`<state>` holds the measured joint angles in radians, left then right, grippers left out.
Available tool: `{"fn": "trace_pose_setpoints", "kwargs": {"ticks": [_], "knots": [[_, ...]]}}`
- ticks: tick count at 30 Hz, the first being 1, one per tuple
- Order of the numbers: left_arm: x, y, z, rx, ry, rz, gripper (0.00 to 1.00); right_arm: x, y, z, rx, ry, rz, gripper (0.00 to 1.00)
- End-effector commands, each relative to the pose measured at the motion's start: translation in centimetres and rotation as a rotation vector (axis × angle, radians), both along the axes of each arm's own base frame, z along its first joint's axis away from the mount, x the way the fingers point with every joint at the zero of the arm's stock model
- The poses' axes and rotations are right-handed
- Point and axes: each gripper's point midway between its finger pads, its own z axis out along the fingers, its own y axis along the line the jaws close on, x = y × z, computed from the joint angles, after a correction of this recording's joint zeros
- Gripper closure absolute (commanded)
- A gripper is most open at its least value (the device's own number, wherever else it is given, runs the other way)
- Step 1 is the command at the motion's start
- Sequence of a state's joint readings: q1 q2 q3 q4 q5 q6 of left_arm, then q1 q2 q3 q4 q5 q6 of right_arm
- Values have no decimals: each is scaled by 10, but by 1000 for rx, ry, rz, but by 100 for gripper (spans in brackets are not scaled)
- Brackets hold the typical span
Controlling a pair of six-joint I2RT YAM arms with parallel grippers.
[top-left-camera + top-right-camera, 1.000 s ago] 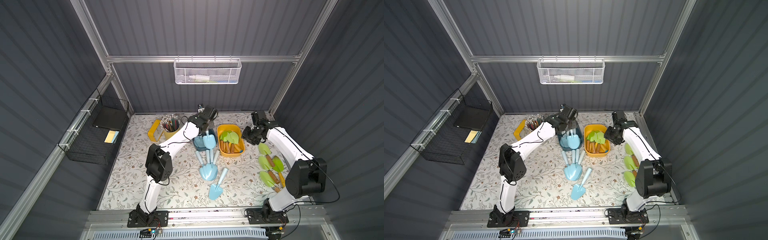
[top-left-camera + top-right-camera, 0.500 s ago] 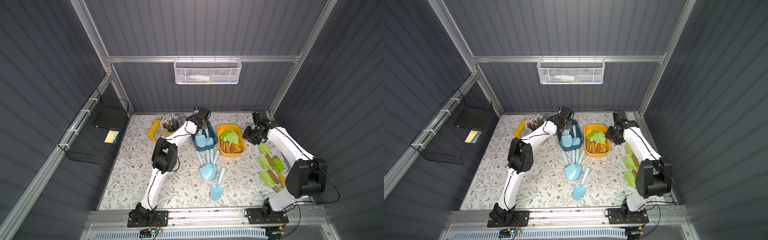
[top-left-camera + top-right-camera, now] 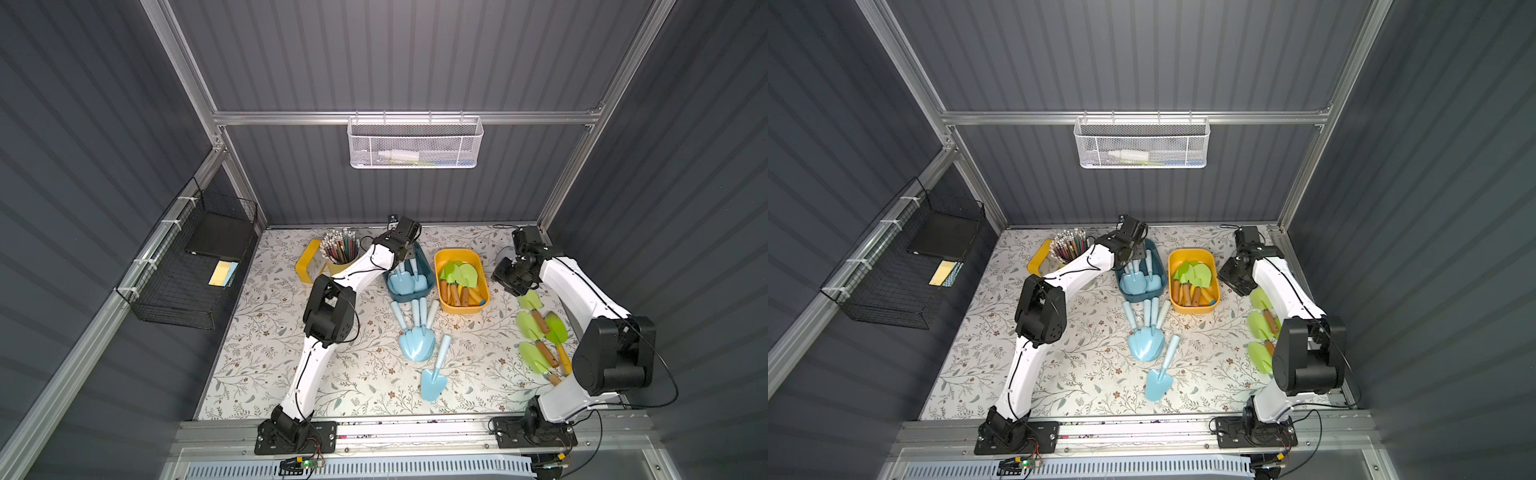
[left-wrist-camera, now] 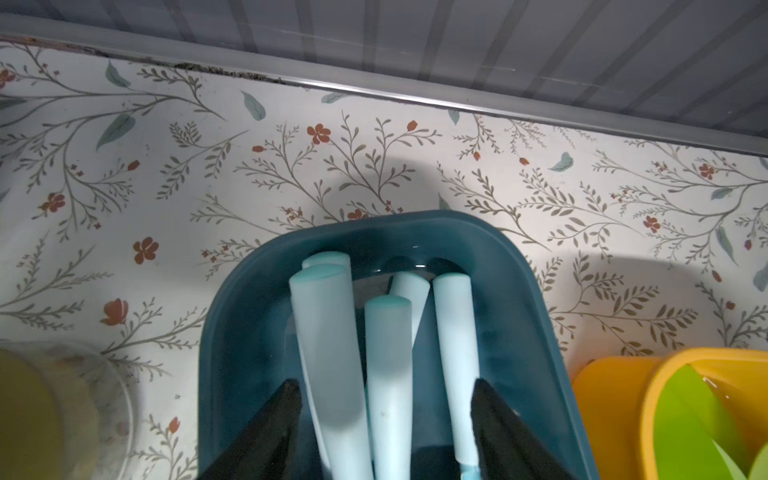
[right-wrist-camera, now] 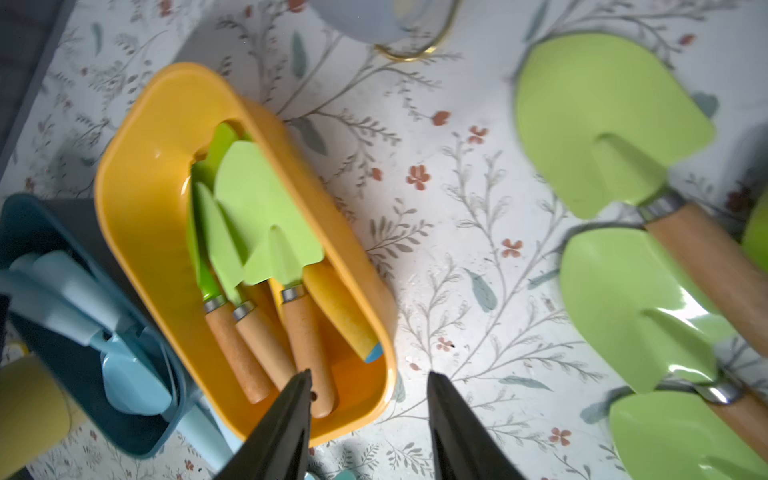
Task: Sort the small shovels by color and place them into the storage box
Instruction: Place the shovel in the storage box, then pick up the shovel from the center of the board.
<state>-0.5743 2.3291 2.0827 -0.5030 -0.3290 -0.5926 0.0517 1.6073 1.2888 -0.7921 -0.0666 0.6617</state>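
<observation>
Both top views show my left gripper (image 3: pixel 409 254) (image 3: pixel 1136 254) low over the far end of the teal storage box (image 3: pixel 431 276) (image 3: pixel 1161 270). Its jaws stand open in the left wrist view (image 4: pixel 384 390), astride several pale-blue shovel handles (image 4: pixel 386 374) that lie loose in the box. More blue shovels (image 3: pixel 417 340) (image 3: pixel 1145 340) lie fanned on the table. My right gripper (image 3: pixel 509 277) (image 5: pixel 370 376) is open and empty, between the yellow box (image 3: pixel 457 309) (image 5: pixel 137 216) of green shovels (image 5: pixel 257 216) and the green shovels (image 3: pixel 536 328) (image 5: pixel 602 120) on the table.
A yellow cup of pencils (image 3: pixel 338 249) stands just left of the teal box. A pale mug (image 3: pixel 504 254) sits at the back right. One blue shovel (image 3: pixel 434 376) lies apart near the front. A white mesh basket (image 3: pixel 415 141) and a black wire basket (image 3: pixel 195 266) hang on the walls.
My left gripper lowered a blue shovel into the teal box and then opened, letting it go. The right gripper's jaws have widened a little; that arm has barely moved.
</observation>
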Motion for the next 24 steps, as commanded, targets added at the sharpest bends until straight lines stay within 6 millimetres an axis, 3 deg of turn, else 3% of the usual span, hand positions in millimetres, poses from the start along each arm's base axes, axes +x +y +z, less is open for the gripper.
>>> {"fn": "trace_pose_setpoints", "kwargs": {"ticks": [1, 6, 10, 15, 24], "knots": [[5, -10, 86, -188, -160, 18, 31, -22, -48, -7, -21, 42, -186, 49], [2, -18, 102, -289, -201, 4, 30, -64, -101, -31, 36, 111, -396, 49], [4, -19, 91, -260, -187, -14, 30, -85, -113, -49, 95, 148, -456, 50], [3, -21, 79, -247, -164, -28, 30, -88, -111, -63, 122, 176, -438, 50], [-9, -22, 57, -249, -106, -60, 30, -78, -119, -67, 90, 182, -423, 51]]}}
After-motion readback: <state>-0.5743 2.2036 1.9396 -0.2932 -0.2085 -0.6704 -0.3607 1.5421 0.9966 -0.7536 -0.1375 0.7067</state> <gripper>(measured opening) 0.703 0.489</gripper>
